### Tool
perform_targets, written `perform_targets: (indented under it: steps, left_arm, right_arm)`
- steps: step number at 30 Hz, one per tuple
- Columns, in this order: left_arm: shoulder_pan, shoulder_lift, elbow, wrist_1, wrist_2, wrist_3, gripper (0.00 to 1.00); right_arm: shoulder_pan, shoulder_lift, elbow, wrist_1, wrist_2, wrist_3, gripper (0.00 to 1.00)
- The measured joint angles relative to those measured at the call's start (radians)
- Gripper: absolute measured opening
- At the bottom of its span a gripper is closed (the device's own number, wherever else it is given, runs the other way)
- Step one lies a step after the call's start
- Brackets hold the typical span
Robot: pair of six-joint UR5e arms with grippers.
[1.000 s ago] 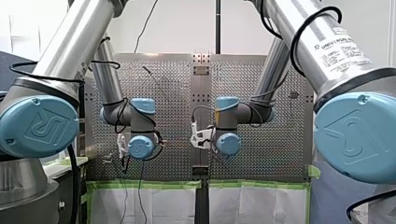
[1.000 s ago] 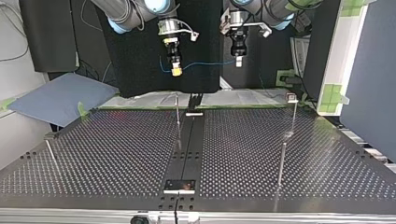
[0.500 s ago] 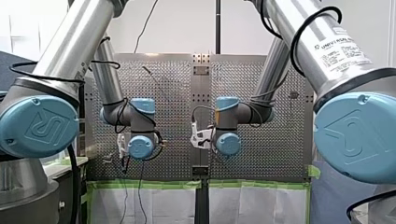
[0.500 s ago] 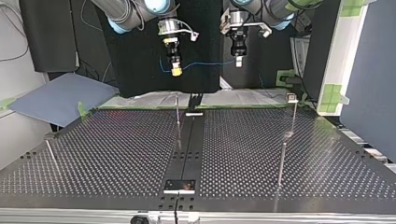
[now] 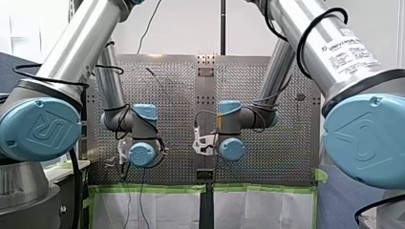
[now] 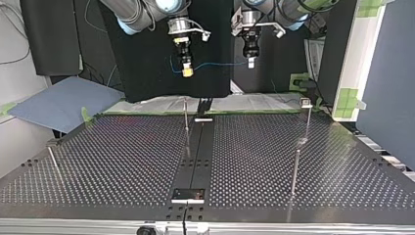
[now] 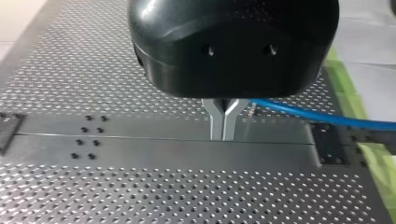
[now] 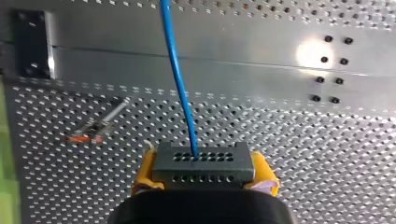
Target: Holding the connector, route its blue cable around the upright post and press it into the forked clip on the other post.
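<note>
In the top view both grippers hang high above the back edge of the perforated table [image 6: 122, 161]. My right gripper [image 6: 186, 72], with yellow pads, is shut on a dark connector [image 8: 203, 167]. The blue cable [image 6: 215, 64] runs from it across to my left gripper [image 6: 251, 61], whose metal fingers [image 7: 223, 123] are shut on it. In the left wrist view the cable [image 7: 322, 117] leaves beside the fingers. A thin upright post [image 6: 186, 117] stands below the grippers at the back middle. A post with a clip on top [image 6: 306, 105] stands at the top view's back right.
A shorter post [image 6: 295, 169] stands nearer the camera at the top view's right, and a leaning pin [image 6: 53, 160] at its left. A dark plate strip [image 6: 195, 156] runs down the table's middle. A blue sheet [image 6: 63, 103] lies off the table at the left.
Both wrists have shifted a little to the front view's left and lower. In the top view my right gripper has moved slightly right with the connector. Both grips are unchanged.
</note>
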Motion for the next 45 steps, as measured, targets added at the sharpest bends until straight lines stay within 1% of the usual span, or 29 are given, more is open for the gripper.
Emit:
perform_targets:
  steps: [3, 6, 7, 11, 19, 23, 26, 29, 30, 33, 37, 41, 45]
  left_arm:
    - [0.0, -0.008, -0.001, 0.003, 0.0, 0.012, 0.01]
    - [0.0, -0.01, -0.001, 0.003, 0.0, 0.016, 0.01]
    - [0.0, -0.01, -0.001, 0.003, 0.0, 0.016, 0.01]
    - [0.0, -0.01, -0.001, 0.003, 0.0, 0.017, 0.01]
    - [0.001, -0.011, -0.001, 0.004, 0.001, 0.016, 0.01]
    - [0.0, -0.002, 0.016, 0.009, 0.013, 0.008, 0.01]
    - [-0.01, 0.015, 0.035, -0.002, 0.014, -0.007, 0.01]
    - [-0.012, 0.038, 0.059, -0.024, 0.008, -0.027, 0.01]
    - [-0.011, 0.046, 0.066, -0.032, 0.007, -0.032, 0.01]
    - [-0.006, 0.072, 0.087, -0.058, 0.011, -0.047, 0.01]
    - [0.0, 0.104, 0.101, -0.09, 0.019, -0.071, 0.01]
    - [0.005, 0.142, 0.122, -0.128, 0.018, -0.087, 0.01]
    - [0.008, 0.176, 0.146, -0.161, 0.018, -0.102, 0.01]
  right_arm:
    - [0.025, 0.004, 0.0, 0.005, 0.026, 0.011, 0.0]
    - [0.04, 0.005, 0.0, 0.006, 0.053, 0.015, 0.0]
    - [0.042, 0.005, -0.001, 0.006, 0.058, 0.015, 0.0]
    - [0.046, 0.005, -0.001, 0.006, 0.068, 0.016, 0.0]
    - [0.046, 0.005, 0.0, 0.007, 0.07, 0.016, 0.0]
    - [0.045, -0.003, -0.009, 0.015, 0.079, 0.017, 0.0]
    - [0.051, -0.022, -0.028, 0.034, 0.098, 0.032, 0.0]
    - [0.054, -0.045, -0.048, 0.057, 0.121, 0.053, 0.0]
    - [0.053, -0.055, -0.053, 0.067, 0.131, 0.063, 0.0]
    - [0.05, -0.08, -0.058, 0.091, 0.154, 0.083, 0.0]
    - [0.048, -0.112, -0.06, 0.11, 0.169, 0.091, 0.0]
    - [0.046, -0.15, -0.061, 0.123, 0.173, 0.096, 0.0]
    - [0.045, -0.187, -0.061, 0.15, 0.175, 0.1, 0.0]
